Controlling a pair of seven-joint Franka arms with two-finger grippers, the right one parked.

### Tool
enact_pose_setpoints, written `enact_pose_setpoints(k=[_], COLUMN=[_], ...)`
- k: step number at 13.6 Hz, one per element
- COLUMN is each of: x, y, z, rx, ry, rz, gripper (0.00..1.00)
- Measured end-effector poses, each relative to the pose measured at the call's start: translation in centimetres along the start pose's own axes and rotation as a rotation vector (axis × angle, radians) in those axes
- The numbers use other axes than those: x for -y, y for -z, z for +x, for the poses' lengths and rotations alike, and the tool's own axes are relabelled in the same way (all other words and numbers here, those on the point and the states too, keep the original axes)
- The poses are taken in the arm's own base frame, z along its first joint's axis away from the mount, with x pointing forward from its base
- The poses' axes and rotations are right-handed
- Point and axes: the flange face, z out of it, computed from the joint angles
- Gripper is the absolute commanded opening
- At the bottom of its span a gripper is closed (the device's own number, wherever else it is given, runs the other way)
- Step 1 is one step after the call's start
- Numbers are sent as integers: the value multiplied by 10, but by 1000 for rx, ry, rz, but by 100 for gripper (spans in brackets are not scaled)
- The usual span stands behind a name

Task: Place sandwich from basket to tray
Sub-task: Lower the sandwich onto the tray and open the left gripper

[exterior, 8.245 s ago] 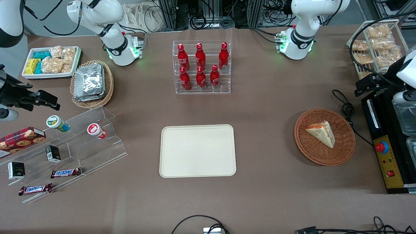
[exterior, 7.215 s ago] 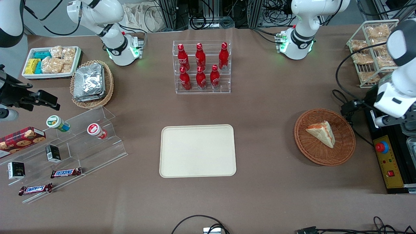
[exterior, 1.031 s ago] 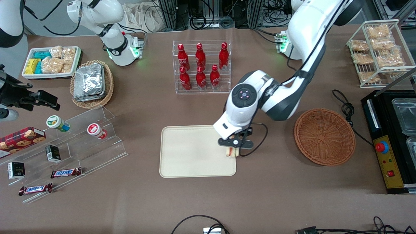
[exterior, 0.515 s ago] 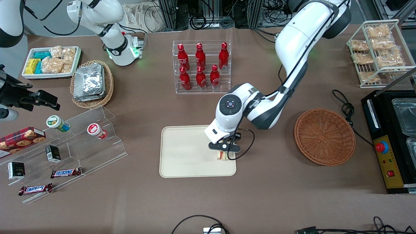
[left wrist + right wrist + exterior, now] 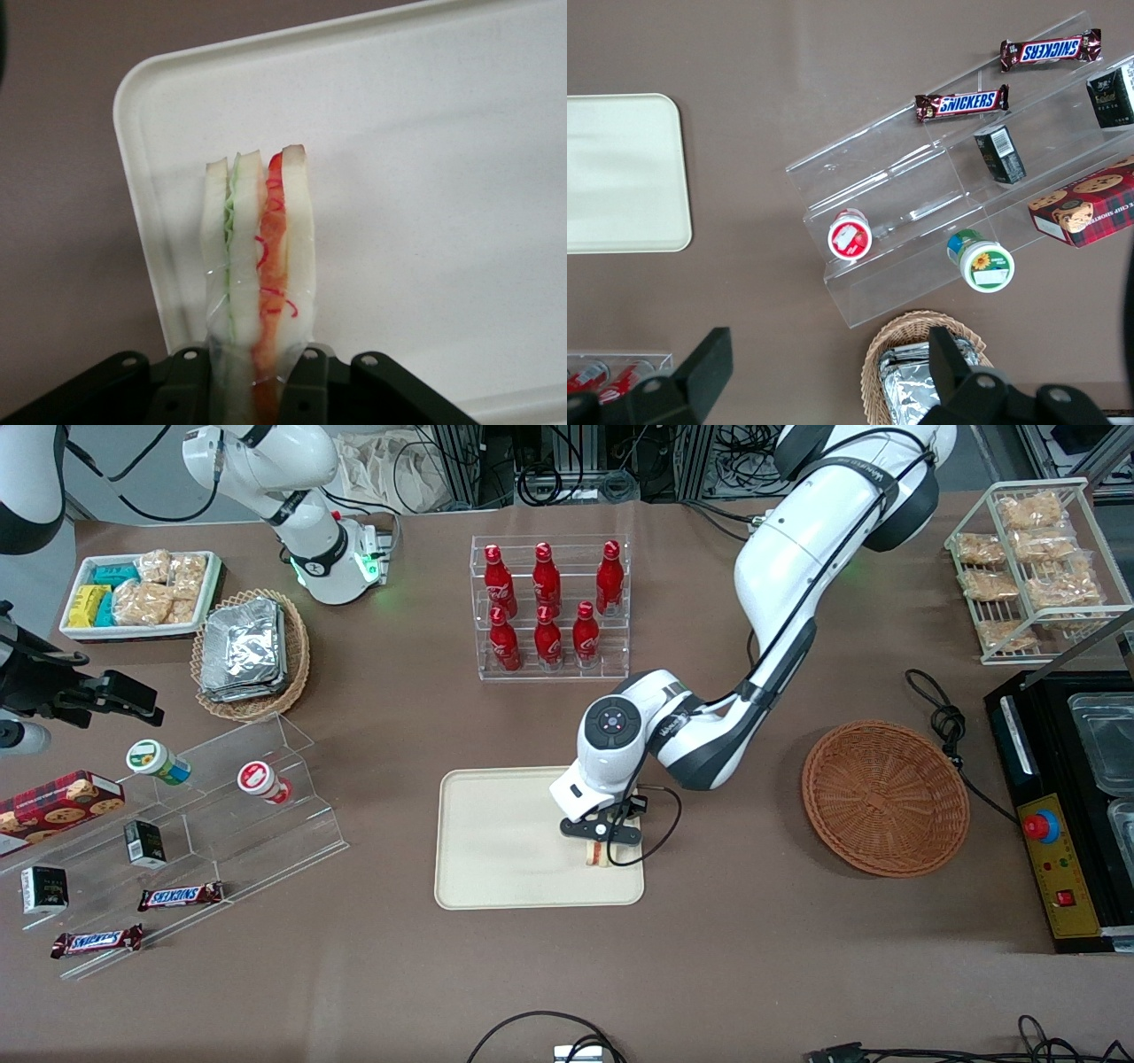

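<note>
My left gripper is shut on the sandwich and holds it over the cream tray, near the tray's end toward the working arm. In the left wrist view the wrapped sandwich stands edge-on between my fingers, its green and orange-red layers showing, above the tray close to a rounded corner. I cannot tell whether it touches the tray. The round reddish-brown basket holds nothing and lies toward the working arm's end of the table.
A clear rack of red bottles stands farther from the front camera than the tray. A stepped acrylic stand with snacks, an oval foil-pack basket and a white snack tray lie toward the parked arm's end. A black machine stands beside the basket.
The sandwich has left the basket and is in my gripper. In the last second my gripper carried it farther over the tray, away from the basket.
</note>
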Motion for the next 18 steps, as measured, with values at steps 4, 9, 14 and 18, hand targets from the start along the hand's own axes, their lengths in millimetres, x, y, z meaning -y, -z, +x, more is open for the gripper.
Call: enact_pose_setpoints(k=[4, 9, 14, 18], x=[-5, -4, -7, 1], y=[-9, -11, -7, 11], z=[-2, -2, 2, 17], rx=[6, 7, -24, -57], ry=[-1, 48, 170, 226], rz=[2, 3, -26, -36], gripper=[42, 72, 100, 100])
